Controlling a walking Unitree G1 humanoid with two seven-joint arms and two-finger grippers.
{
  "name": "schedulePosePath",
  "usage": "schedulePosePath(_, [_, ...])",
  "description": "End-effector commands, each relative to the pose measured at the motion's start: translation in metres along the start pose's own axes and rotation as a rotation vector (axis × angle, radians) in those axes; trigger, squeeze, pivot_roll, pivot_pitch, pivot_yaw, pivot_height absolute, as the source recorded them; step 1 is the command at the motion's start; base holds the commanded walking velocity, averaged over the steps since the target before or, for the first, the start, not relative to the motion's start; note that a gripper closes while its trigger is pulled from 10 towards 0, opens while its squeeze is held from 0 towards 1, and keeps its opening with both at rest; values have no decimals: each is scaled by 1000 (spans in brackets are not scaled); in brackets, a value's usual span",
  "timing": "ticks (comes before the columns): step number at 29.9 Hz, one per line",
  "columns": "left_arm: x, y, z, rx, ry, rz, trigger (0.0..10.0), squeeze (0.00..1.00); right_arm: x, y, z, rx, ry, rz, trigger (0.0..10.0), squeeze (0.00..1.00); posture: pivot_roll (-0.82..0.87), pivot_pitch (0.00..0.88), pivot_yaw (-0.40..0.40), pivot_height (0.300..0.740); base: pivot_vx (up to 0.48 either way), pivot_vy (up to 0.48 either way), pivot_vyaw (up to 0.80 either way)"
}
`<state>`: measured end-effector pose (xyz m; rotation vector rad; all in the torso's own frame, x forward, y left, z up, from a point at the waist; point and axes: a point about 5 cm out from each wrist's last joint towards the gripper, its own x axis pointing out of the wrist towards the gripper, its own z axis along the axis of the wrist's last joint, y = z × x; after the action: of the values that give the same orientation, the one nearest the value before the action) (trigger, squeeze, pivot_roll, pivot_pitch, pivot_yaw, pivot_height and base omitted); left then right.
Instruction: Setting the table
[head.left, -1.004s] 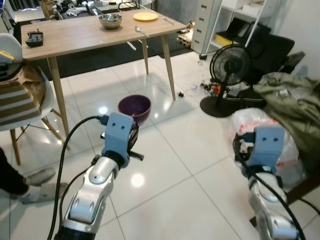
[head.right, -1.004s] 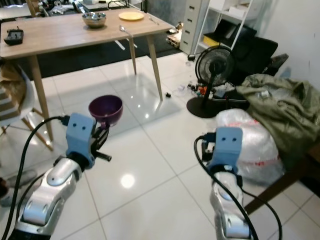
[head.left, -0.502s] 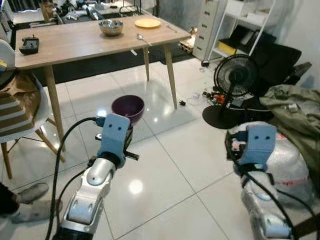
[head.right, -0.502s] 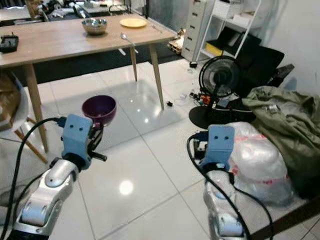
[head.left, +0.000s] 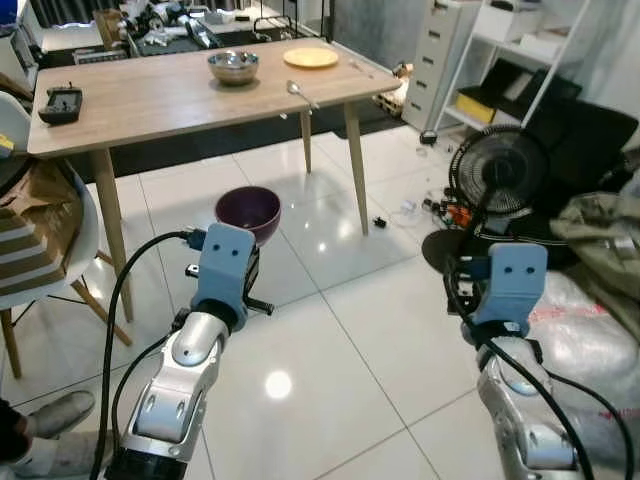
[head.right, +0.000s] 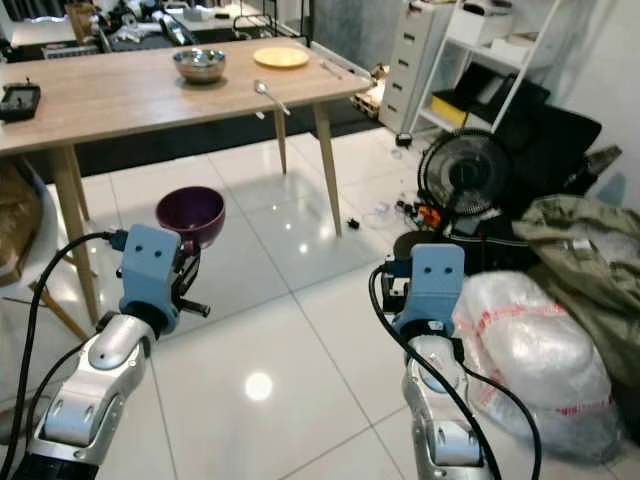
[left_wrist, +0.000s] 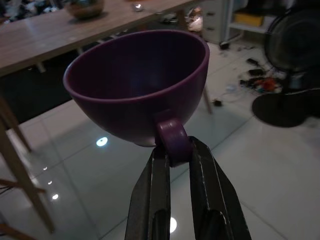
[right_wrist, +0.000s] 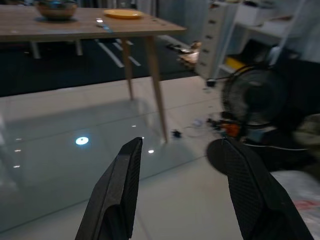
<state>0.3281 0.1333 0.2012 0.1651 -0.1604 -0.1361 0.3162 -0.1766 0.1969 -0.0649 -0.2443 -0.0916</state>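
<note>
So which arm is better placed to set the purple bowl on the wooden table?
The left. Its gripper is already shut on the purple bowl by its handle, held above the floor on the side nearer the wooden table. The right gripper is open and empty, out toward the fan.

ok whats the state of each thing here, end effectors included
left end effector: shut on the purple bowl's handle
purple bowl: upright, empty, held above the floor
right end effector: open, holding nothing
metal bowl: upright on the wooden table
yellow plate: flat on the table
spoon: lying near the table edge
fan: standing on the floor
</note>
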Motion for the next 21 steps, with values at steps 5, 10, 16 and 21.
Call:
schedulePosePath(5, [0, -2, -1, 8, -3, -1, 10000, 0, -3, 0, -3, 24, 2, 8, 10000, 0, 66, 116, 75, 740, 470, 0, 0])
schedulePosePath(10, [1, -1, 0, 10, -4, -1, 10000, 0, -3, 1, -3, 28, -2, 11, 10000, 0, 68, 120, 77, 740, 470, 0, 0])
schedulePosePath(16, [0, -2, 1, 7, -10, -4, 10000, 0, -3, 2, -3, 32, -5, 14, 10000, 0, 70, 124, 78, 740, 469, 0, 0])
schedulePosePath(21, [0, -1, 1, 6, -11, -4, 10000, 0, -3, 2, -3, 36, -7, 18, 10000, 0, 70, 124, 78, 740, 469, 0, 0])
